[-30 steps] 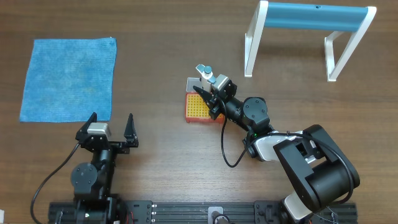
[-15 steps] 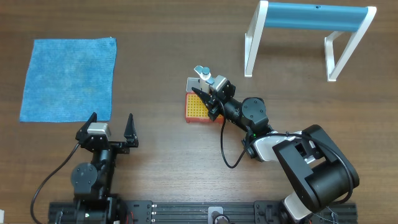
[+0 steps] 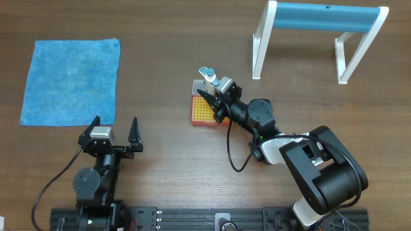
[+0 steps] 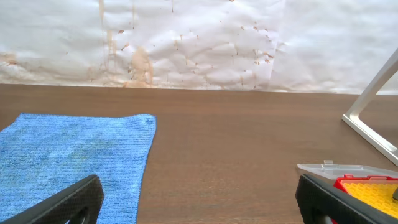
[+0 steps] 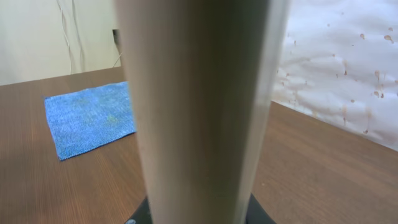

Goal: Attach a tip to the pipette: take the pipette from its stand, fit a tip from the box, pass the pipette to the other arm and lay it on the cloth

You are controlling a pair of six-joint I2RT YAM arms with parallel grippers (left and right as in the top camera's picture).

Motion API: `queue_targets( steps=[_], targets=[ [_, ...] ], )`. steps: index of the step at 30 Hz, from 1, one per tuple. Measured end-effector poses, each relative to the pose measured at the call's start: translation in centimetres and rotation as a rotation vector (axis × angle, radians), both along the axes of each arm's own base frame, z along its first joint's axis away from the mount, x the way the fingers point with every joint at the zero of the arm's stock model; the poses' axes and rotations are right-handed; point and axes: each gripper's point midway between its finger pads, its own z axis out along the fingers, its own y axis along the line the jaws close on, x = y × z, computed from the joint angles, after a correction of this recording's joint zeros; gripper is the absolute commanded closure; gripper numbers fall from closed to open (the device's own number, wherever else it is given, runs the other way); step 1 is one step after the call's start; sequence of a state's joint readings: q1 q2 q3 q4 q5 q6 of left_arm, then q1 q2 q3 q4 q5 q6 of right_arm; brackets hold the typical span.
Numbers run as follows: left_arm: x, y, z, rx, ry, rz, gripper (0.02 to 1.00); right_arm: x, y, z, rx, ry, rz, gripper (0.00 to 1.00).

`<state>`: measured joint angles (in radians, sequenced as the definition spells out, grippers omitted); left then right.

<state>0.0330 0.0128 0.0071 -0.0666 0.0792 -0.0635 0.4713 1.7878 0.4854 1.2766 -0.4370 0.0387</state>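
My right gripper (image 3: 214, 104) is shut on the pipette (image 3: 208, 74), holding it roughly upright over the orange tip box (image 3: 201, 113) at the table's middle. In the right wrist view the pale pipette barrel (image 5: 199, 112) runs straight down between my fingers; its lower end is hidden. The tip box (image 4: 370, 188) has its clear lid folded back. The blue cloth (image 3: 70, 82) lies flat at the far left. My left gripper (image 3: 115, 132) hovers open near its base, just in front of the cloth (image 4: 68, 155), with nothing between its fingers (image 4: 68, 202).
The white stand with a blue top bar (image 3: 321, 32) is at the back right; one of its legs (image 4: 373, 112) shows in the left wrist view. Bare brown tabletop (image 3: 160, 58) separates cloth and tip box. A black cable (image 3: 231, 154) loops below the right arm.
The right gripper has shifted the pipette slightly to the left over the tip box. The left arm has not moved.
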Motion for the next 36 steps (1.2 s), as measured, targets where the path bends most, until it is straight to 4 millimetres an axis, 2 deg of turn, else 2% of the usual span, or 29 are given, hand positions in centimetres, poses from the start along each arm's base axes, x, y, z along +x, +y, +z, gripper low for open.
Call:
queue_targets(
  steps=[12, 20, 23, 24, 26, 29, 30, 31, 36],
  targets=[
    [0.0, 0.0, 0.0, 0.0, 0.0, 0.0, 0.023, 0.5, 0.3, -0.4, -0.009, 0.018, 0.001, 0.921],
    [0.0, 0.0, 0.0, 0.0, 0.0, 0.0, 0.023, 0.3, 0.1, 0.2, -0.01, 0.02, -0.002, 0.921],
    [0.0, 0.0, 0.0, 0.0, 0.0, 0.0, 0.023, 0.3, -0.1, 2.5, -0.02, 0.038, -0.003, 0.921],
    [0.0, 0.0, 0.0, 0.0, 0.0, 0.0, 0.023, 0.4, 0.0, 4.6, -0.013, 0.02, -0.003, 0.921],
    [0.0, 0.0, 0.0, 0.0, 0.0, 0.0, 0.023, 0.5, 0.1, 7.0, -0.023, 0.032, -0.001, 0.928],
    [0.0, 0.0, 0.0, 0.0, 0.0, 0.0, 0.023, 0.5, 0.1, 12.4, 0.019, -0.053, 0.002, 0.921],
    [0.0, 0.0, 0.0, 0.0, 0.0, 0.0, 0.023, 0.3, 0.0, 13.3, 0.028, -0.071, 0.003, 0.921],
    [0.0, 0.0, 0.0, 0.0, 0.0, 0.0, 0.023, 0.1, -0.1, 14.0, 0.035, -0.086, 0.003, 0.921],
    [0.0, 0.0, 0.0, 0.0, 0.0, 0.0, 0.023, 0.1, -0.1, 13.8, 0.078, -0.017, 0.004, 0.921]
  ],
)
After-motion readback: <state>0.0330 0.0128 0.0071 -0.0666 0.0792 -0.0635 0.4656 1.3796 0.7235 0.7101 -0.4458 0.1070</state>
